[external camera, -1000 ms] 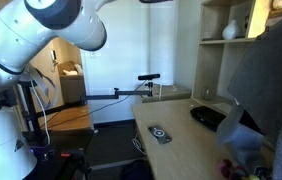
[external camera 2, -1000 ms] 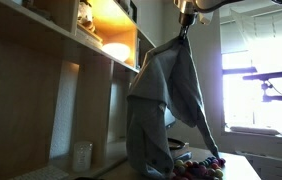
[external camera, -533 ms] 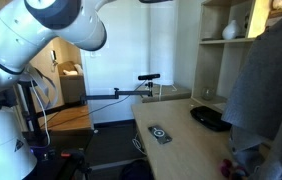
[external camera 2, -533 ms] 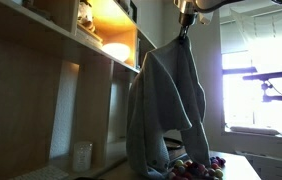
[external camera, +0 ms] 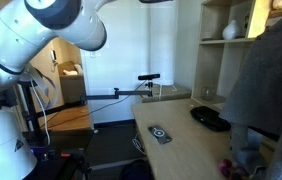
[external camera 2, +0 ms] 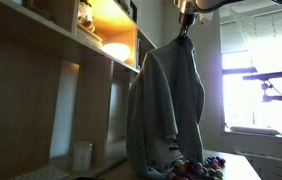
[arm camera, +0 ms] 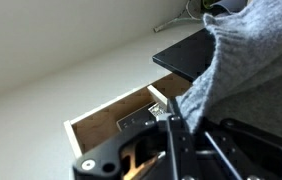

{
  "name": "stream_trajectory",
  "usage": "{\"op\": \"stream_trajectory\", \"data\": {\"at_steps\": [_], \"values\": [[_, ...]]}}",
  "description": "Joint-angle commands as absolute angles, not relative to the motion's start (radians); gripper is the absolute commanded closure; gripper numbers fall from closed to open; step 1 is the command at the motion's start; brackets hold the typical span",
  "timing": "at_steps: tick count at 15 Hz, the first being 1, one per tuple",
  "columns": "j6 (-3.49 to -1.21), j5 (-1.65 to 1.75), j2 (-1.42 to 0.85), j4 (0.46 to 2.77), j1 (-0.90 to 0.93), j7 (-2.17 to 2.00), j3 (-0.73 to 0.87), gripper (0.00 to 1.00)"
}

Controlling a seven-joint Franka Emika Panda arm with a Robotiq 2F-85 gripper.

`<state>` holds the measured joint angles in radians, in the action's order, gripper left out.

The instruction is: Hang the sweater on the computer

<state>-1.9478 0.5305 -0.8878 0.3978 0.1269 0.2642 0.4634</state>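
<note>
The grey-blue sweater (external camera 2: 167, 105) hangs full length from my gripper (external camera 2: 184, 22), which is shut on its top edge high over the desk. It also fills the right edge of an exterior view (external camera: 269, 80), where the gripper is out of frame. In the wrist view my fingers (arm camera: 176, 125) pinch the knit fabric (arm camera: 246, 60). A flat black panel (arm camera: 184, 55), apparently the computer, lies partly under the cloth there. In one exterior view the computer is in plain sight beside the sweater.
A wooden shelf unit (external camera: 219, 60) stands against the wall, and it is lit in an exterior view (external camera 2: 101, 45). On the desk (external camera: 181, 150) lie a dark flat object (external camera: 211, 118), a small device with a round mark (external camera: 159, 133) and colourful small items (external camera 2: 196, 168).
The sweater has swung and settled. Its flared lower edge has dropped and it now hangs straighter and narrower. The gripper has stayed at the same height.
</note>
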Motion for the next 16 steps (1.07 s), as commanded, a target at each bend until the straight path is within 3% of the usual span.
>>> {"op": "stream_trajectory", "data": {"at_steps": [1,9,16], "values": [[-1.948,0.531,-0.888,0.398,0.127,0.264,0.463,0.96],[-1.982,0.525,-0.893,0.394,0.124,0.28,0.452,0.98],[-2.181,0.491,-0.903,0.396,0.089,0.367,0.365,0.97]]}}
